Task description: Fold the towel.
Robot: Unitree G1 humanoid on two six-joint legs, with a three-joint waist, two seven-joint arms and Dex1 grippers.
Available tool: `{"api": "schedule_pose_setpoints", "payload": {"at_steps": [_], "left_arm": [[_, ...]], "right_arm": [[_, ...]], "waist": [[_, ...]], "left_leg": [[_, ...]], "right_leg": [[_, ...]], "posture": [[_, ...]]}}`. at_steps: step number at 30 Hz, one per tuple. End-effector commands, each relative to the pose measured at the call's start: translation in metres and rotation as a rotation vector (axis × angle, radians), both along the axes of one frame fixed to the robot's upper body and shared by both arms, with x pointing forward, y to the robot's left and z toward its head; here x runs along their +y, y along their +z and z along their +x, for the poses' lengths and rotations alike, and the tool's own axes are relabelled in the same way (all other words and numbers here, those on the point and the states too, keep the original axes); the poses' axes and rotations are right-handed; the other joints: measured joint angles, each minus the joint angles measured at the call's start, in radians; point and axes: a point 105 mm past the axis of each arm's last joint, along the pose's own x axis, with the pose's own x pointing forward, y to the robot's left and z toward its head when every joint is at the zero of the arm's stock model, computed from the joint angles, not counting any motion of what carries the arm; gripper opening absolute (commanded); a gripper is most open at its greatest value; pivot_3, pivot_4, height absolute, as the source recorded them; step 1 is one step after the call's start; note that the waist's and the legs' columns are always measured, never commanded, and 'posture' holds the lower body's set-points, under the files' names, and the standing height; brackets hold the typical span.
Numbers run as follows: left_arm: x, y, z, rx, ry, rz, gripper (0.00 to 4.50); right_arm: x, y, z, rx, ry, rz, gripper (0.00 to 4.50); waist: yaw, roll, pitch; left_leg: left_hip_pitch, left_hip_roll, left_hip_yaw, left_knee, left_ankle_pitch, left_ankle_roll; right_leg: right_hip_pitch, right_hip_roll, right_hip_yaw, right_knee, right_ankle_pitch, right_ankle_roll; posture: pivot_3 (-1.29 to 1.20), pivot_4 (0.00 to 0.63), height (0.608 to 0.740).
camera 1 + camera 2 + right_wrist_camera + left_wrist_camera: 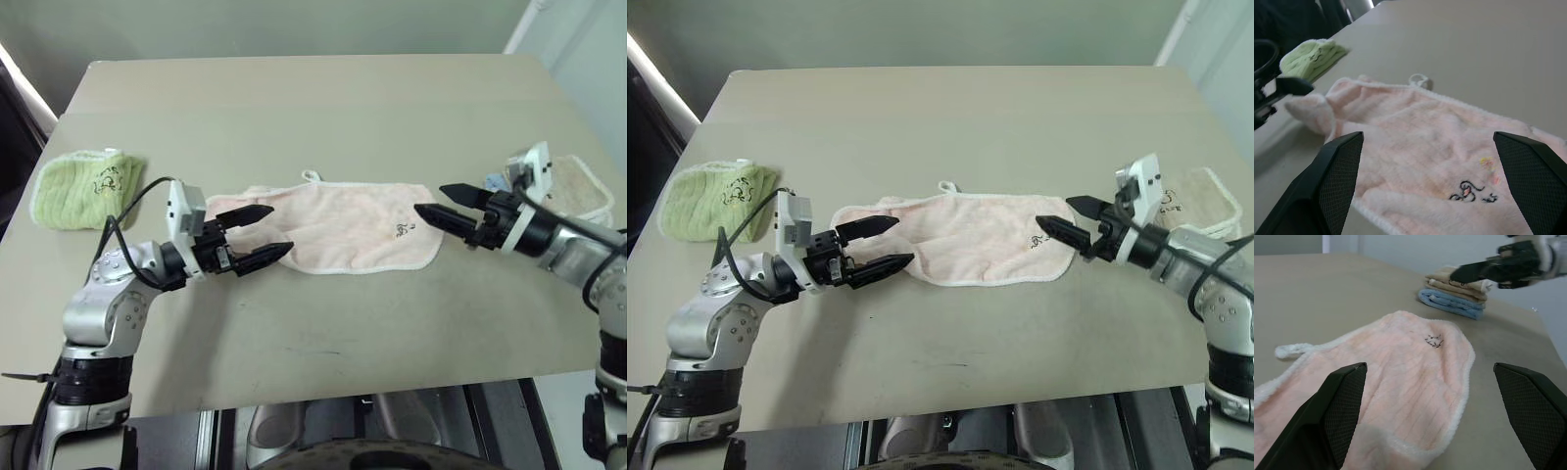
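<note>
Pale pink ribbed terry towel [345, 227] lies spread mid-table, unfolded.
Left gripper [258, 235] at its left end, right gripper [446, 208] at its right end; both spread wide, holding nothing.

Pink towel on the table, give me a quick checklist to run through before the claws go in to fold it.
1. Towel lies spread on the table: ok, though its end by the left claw is rumpled.
2. Left claw open over that rumpled end: ok, holding nothing.
3. Right claw open at the end with the black mark: ok, holding nothing.
4. White loop free along the far edge: ok.
5. Green towel well clear of the pink one: ok.
6. Stacked cream and blue towels close behind the right claw: not ok, little room there.
</note>
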Motion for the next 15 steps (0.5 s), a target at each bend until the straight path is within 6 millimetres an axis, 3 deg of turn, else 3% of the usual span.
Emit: {"api": "schedule_pose_setpoints", "payload": {"at_steps": [1,8,15], "left_arm": [[-0.007,0.008,-0.002,-0.057,-0.017,0.012,4.47],[-0.003,0.008,-0.004,-0.066,0.008,0.021,4.47],[-0.008,0.006,-0.007,-0.067,0.017,0.022,4.47]], "right_arm": [[-0.009,-0.005,0.024,0.045,-0.047,-0.012,4.5],[-0.022,-0.033,0.082,0.172,-0.146,-0.071,4.5],[-0.023,-0.044,0.103,0.21,-0.114,-0.09,4.5]], "waist": [[-0.001,0.0,0.0],[-0.002,0.0,0.0],[-0.001,0.001,0.0]], "left_leg": [[0.0,0.0,0.0,0.0,0.0,0.0],[-0.002,0.0,0.0,-0.001,0.0,0.0],[-0.008,0.001,0.0,-0.001,0.0,0.0]], "right_leg": [[0.0,0.0,0.0,0.0,0.001,-0.001],[-0.004,0.0,0.0,0.001,0.003,-0.003],[-0.011,0.0,-0.001,0.003,0.004,-0.005]], "posture": [[0.0,0.15,0.703],[0.0,0.15,0.703],[0.0,0.15,0.703]]}}
